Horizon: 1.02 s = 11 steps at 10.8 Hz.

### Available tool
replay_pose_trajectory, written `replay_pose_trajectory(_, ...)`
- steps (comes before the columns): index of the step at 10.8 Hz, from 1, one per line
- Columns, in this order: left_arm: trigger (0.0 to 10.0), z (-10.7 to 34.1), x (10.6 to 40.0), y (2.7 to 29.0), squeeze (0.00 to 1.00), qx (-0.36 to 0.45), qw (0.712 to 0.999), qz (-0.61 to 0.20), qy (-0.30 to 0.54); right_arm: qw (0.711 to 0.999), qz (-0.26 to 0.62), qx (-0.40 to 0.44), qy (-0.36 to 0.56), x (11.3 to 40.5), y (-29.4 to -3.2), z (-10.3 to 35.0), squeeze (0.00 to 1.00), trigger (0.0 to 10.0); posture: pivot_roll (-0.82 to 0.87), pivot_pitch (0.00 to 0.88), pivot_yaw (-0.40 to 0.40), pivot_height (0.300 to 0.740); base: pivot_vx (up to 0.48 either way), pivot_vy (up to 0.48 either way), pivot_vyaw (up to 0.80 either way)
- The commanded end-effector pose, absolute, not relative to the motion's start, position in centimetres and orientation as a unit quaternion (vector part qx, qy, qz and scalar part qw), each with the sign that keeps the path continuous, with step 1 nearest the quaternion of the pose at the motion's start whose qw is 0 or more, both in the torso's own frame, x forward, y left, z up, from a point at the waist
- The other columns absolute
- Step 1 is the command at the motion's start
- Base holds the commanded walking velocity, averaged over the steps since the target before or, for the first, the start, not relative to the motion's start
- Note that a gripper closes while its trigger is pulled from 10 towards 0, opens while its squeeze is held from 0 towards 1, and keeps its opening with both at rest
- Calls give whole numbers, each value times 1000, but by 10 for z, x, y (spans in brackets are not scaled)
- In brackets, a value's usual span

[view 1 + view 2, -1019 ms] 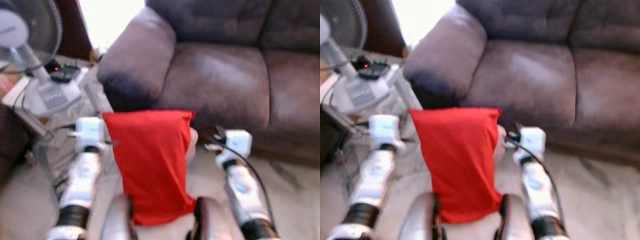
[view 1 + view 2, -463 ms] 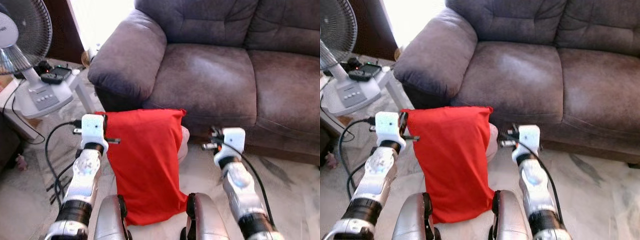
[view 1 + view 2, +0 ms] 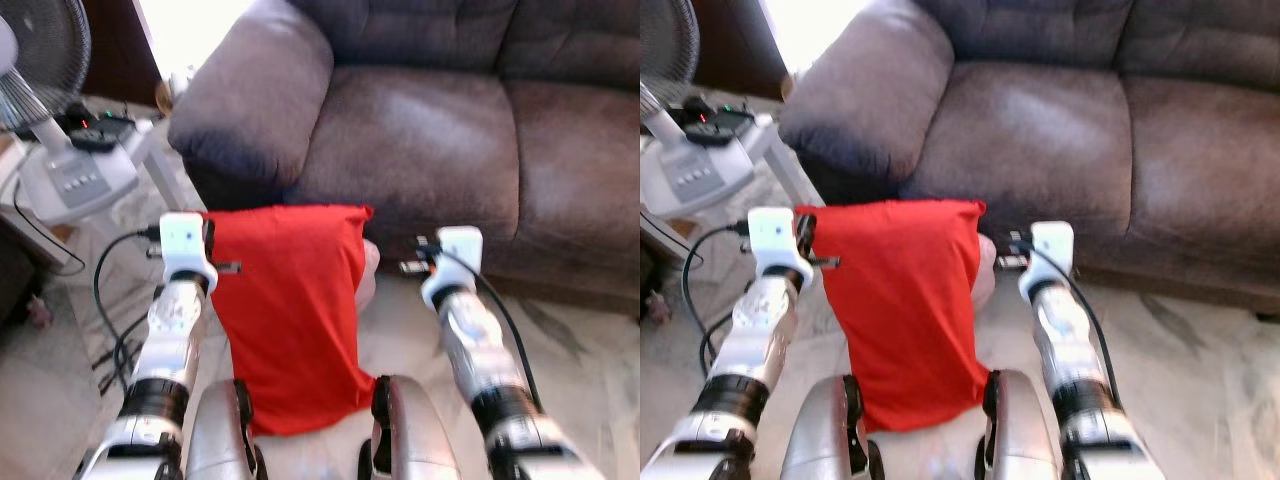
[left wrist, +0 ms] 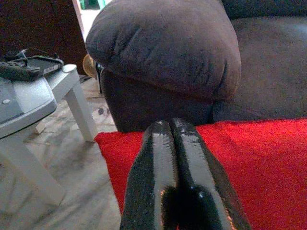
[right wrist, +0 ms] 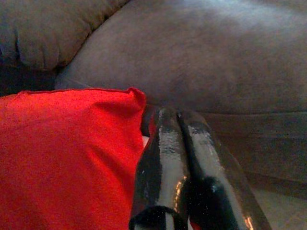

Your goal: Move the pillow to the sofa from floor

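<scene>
A fan base (image 3: 70, 180) on a white worktop (image 4: 72, 86) stands left of the sofa (image 3: 430, 130). The red pillow (image 3: 290, 310) hangs lengthwise toward the sofa front, between the left claw (image 4: 171, 139) and right claw (image 5: 175, 129), each with fingers closed together.

The whole scene has slid between the earlier pictures and now — the camera has moved, not the things. The sofa (image 3: 430, 140) now sits a little higher in the frame, its backrest mostly cut off at the top edge, and the fan (image 3: 45, 60) has slipped further into the upper left corner. The blur of a second ago has largely cleared.
</scene>
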<state>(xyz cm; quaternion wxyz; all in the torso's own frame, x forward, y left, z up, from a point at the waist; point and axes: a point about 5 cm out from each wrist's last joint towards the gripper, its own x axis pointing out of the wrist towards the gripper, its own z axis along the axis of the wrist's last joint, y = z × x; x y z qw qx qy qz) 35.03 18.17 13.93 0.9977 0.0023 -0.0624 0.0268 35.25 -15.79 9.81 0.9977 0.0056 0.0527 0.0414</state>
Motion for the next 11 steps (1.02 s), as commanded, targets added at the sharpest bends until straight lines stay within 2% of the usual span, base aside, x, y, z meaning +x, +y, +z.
replay_pose_trajectory(1,10000,145,351,191,0,-12,997,45,-68,996,40,17,71,354,-158,95,0,10000,82,256,-12,577,0,0,0)
replay_pose_trajectory(5,10000,152,343,194,0,-11,996,49,-76,996,63,12,65,372,-140,115,0,10000,115,323,2,577,0,0,0)
replay_pose_trajectory(8,10000,151,342,197,0,-9,996,52,-72,997,58,29,50,365,-139,110,0,10000,109,303,13,577,0,0,0)
replay_pose_trajectory(11,10000,150,345,192,0,-5,997,38,-68,999,28,20,30,356,-157,107,0,10000,82,249,9,577,0,0,0)
